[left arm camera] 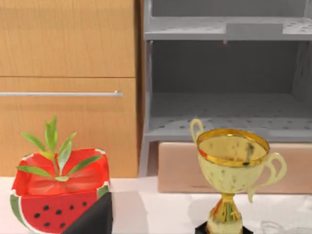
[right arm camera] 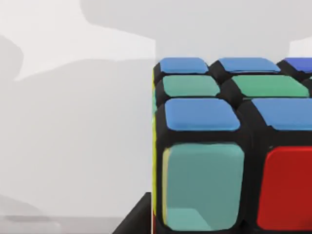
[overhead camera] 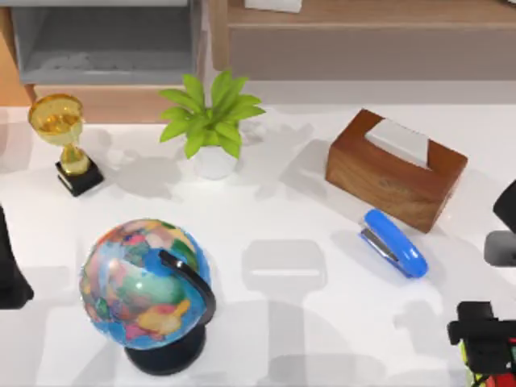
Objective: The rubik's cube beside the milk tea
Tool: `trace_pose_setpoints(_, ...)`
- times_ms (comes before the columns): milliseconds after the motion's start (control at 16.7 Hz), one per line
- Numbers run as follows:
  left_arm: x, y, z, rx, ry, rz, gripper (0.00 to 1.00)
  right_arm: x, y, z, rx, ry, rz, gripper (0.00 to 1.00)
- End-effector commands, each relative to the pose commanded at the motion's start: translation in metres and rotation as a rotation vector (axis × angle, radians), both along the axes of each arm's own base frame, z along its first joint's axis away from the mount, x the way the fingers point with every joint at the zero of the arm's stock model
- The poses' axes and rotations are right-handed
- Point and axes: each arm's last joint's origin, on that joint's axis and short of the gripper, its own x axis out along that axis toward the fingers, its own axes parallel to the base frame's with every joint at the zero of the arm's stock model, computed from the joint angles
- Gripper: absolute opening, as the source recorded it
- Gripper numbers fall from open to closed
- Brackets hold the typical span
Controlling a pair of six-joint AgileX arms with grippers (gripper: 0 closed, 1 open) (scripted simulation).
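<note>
One claw at the worktop's near right corner.
Right claw (overhead camera: 484, 343) over the rubik's cube (right arm camera: 229, 146); grip: cannot tell.

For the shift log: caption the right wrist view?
Right gripper close over the rubik's cube on the white table.

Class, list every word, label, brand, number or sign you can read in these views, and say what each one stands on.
None can be read.
The globe carries coloured country patches, but any lettering is too small to read.
The trophy, tissue box, blue stapler and rubik's cube show no text.
</note>
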Motion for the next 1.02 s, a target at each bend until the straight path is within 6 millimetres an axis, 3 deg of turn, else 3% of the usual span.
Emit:
trace_pose_setpoints(600,0.000,0.000,0.000,0.000,0.000,0.000,1.00,0.001,-0.002,0.003,0.029,-0.056,-0.008,0.00)
trace_pose_setpoints(1020,0.000,0.000,0.000,0.000,0.000,0.000,1.00,-0.004,-0.004,-0.021,-0.027,0.024,-0.005,0.00)
